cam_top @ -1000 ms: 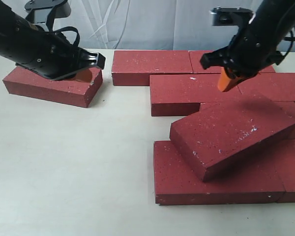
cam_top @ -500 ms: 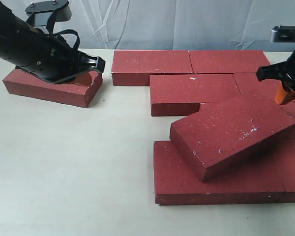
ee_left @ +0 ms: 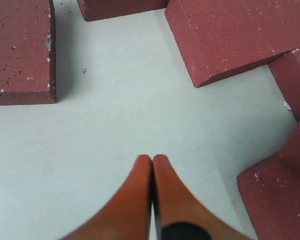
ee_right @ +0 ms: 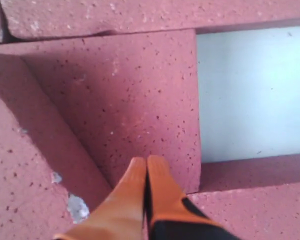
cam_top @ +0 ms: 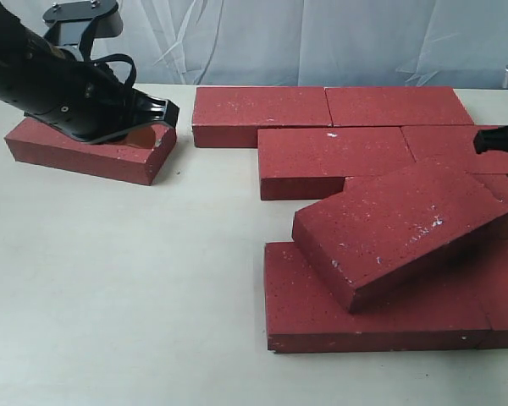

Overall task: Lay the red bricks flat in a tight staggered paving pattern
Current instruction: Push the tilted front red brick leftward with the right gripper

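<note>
Dark red bricks (cam_top: 334,156): likely heavy, rigid, gritty; tilted brick (cam_top: 398,228) best pushed at its end. Left gripper (ee_left: 151,158), right gripper (ee_right: 146,160): both closed, empty.

We record the red bricks (cam_top: 389,228) rough, matt, white-flecked; the surface (cam_top: 118,288) smooth, matt; the left end effector (ee_left: 152,159) smooth orange plastic.

Pale cream table (cam_top: 110,279), matte top; white curtain (cam_top: 322,34) behind (softly creased)

Probably nine bricks (cam_top: 336,150), the tally unsure where one tilted brick (cam_top: 398,228) hides others, one lone brick (cam_top: 85,159) apart, one table (cam_top: 135,288), one left gripper (ee_left: 152,161), one right gripper (ee_right: 146,162)
</note>
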`<move>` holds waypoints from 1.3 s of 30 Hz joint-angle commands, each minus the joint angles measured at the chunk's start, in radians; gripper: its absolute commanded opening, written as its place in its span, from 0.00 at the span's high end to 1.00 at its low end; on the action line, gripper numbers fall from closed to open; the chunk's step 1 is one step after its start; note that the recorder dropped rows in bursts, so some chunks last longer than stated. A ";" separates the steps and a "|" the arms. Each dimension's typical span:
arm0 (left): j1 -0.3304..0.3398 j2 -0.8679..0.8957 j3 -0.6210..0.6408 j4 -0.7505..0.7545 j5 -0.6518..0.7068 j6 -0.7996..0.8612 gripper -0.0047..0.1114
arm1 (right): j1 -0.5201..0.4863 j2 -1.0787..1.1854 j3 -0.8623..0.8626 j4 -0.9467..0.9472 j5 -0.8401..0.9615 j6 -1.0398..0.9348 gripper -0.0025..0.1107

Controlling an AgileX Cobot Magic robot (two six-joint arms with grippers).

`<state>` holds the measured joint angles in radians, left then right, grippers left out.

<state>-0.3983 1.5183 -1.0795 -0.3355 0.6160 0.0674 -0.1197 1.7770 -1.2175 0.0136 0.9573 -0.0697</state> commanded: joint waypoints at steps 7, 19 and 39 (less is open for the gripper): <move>-0.003 -0.006 0.002 0.007 -0.003 0.000 0.96 | -0.008 -0.006 0.065 0.163 0.023 -0.080 0.98; -0.003 -0.006 0.002 0.007 -0.003 0.000 0.96 | 0.149 -0.006 0.065 0.334 0.053 -0.214 0.98; -0.003 -0.006 0.002 0.007 -0.007 0.000 0.96 | 0.562 0.037 0.065 0.494 -0.111 -0.279 0.98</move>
<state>-0.3983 1.5183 -1.0795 -0.3355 0.6160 0.0674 0.4286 1.8062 -1.1562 0.4984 0.8656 -0.3423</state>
